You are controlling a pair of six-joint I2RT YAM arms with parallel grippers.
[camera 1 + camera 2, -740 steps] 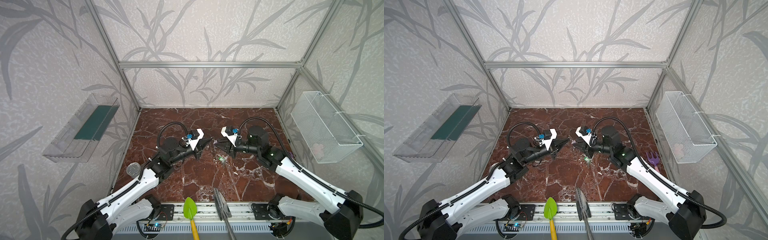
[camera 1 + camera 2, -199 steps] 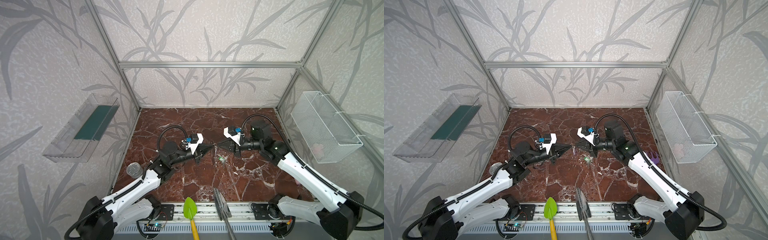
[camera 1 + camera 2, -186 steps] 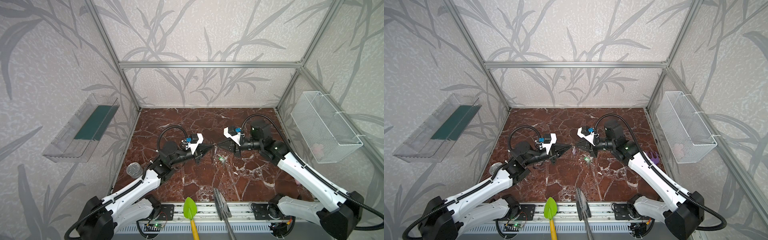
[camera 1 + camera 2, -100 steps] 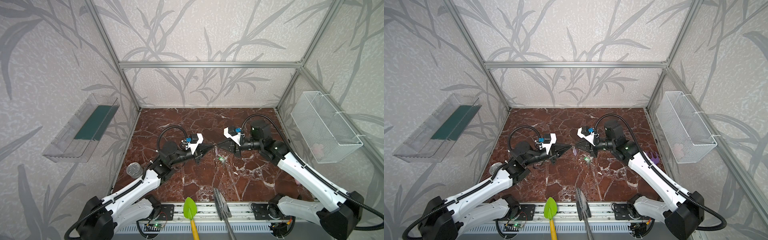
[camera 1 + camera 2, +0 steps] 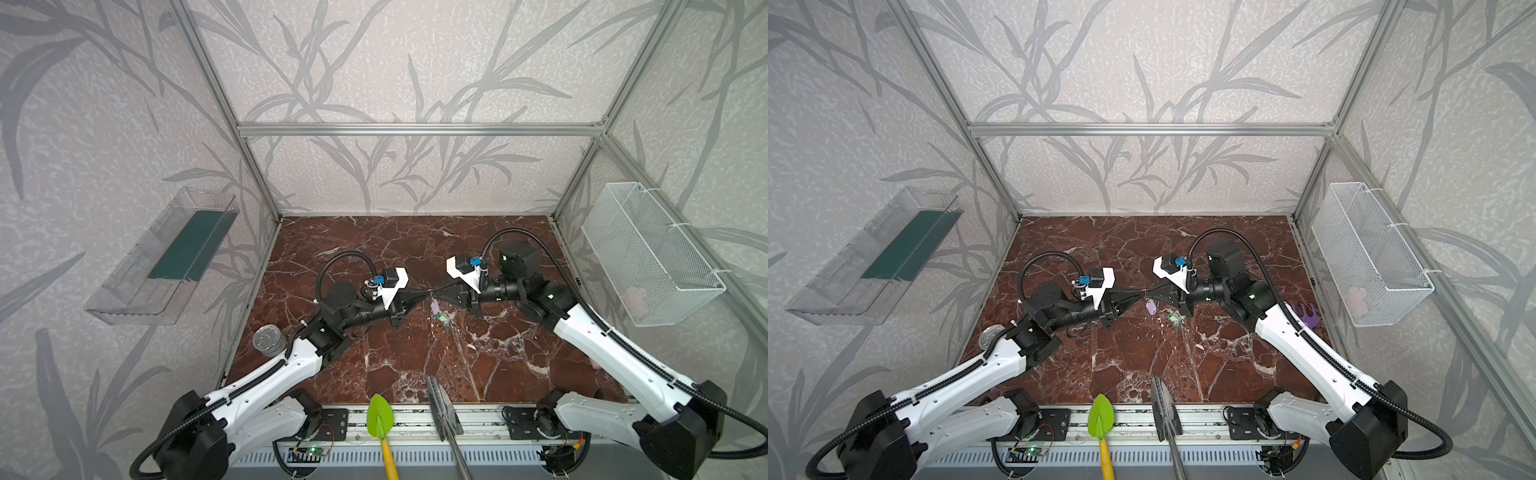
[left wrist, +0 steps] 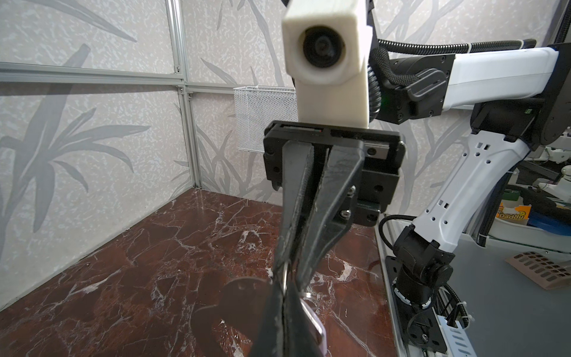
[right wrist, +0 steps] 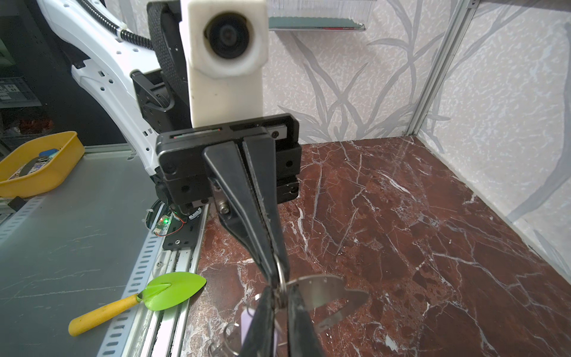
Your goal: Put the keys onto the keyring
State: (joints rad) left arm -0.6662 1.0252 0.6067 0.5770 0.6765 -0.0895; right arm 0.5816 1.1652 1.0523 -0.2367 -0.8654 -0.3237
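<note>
Left end effector (image 5: 424, 293): pressed together — pinching the thin ring (image 7: 279, 278), centre of the top views.
Right end effector (image 5: 435, 291): nearly closed, tip to tip with the left, nipping the same ring.
Keyring (image 7: 327, 292): tag hangs from the ring, lower centre of the right wrist view.
Lilac key (image 5: 434, 307): just below the meeting tips; seems to hang from the ring.
Green key (image 5: 442, 319): on the table (image 5: 415, 357), lower right of the tips — nearer the right arm.
</note>
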